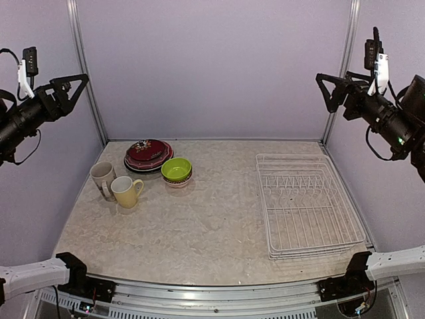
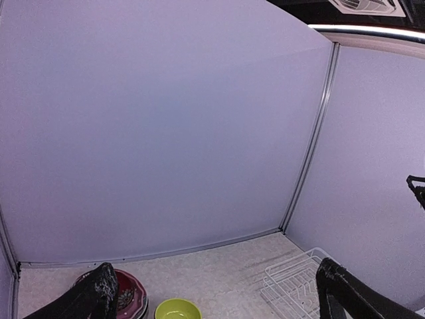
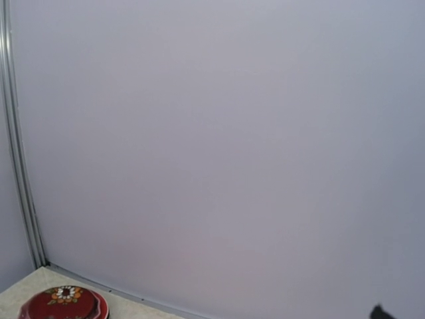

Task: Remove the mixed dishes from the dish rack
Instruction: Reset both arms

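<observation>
The dish rack (image 1: 305, 207) stands empty at the right of the table; its corner shows in the left wrist view (image 2: 292, 279). The mixed dishes sit at the far left: a stack of plates topped by a red-patterned bowl (image 1: 147, 154), a lime-green bowl (image 1: 176, 169) nested on another bowl, a cream mug (image 1: 102, 175) and a yellow mug (image 1: 126, 191). My left gripper (image 1: 75, 93) is raised high at the left, open and empty. My right gripper (image 1: 325, 93) is raised high at the right, open and empty.
The red-patterned bowl (image 2: 129, 296) and green bowl (image 2: 177, 310) show between my left fingers (image 2: 99, 292). The right wrist view shows mostly wall, the red bowl (image 3: 64, 304) and one fingertip (image 3: 378, 311). Lilac walls enclose the table.
</observation>
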### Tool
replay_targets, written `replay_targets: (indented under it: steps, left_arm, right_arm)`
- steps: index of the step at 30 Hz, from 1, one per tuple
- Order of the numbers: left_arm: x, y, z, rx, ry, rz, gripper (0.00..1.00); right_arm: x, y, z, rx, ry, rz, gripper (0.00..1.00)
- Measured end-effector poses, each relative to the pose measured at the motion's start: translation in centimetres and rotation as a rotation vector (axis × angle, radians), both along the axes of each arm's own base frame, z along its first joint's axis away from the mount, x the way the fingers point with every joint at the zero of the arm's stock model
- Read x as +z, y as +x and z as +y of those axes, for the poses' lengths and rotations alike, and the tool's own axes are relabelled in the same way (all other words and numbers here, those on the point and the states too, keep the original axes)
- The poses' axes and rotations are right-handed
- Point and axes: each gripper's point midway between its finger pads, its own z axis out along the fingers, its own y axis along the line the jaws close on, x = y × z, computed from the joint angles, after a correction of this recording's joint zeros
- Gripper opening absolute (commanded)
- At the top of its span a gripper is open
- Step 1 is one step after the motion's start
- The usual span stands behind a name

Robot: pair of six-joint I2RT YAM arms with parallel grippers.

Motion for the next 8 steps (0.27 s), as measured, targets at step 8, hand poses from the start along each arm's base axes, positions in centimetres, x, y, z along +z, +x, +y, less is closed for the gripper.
replay_targets:
  steps: [8]
  left_arm:
    - [0.13, 0.12, -0.4, -0.021, -0.015, 0.003, 0.99]
  right_arm:
    - [-0.46, 0.5, 0.53, -0.002, -0.014, 0.012, 1.0]
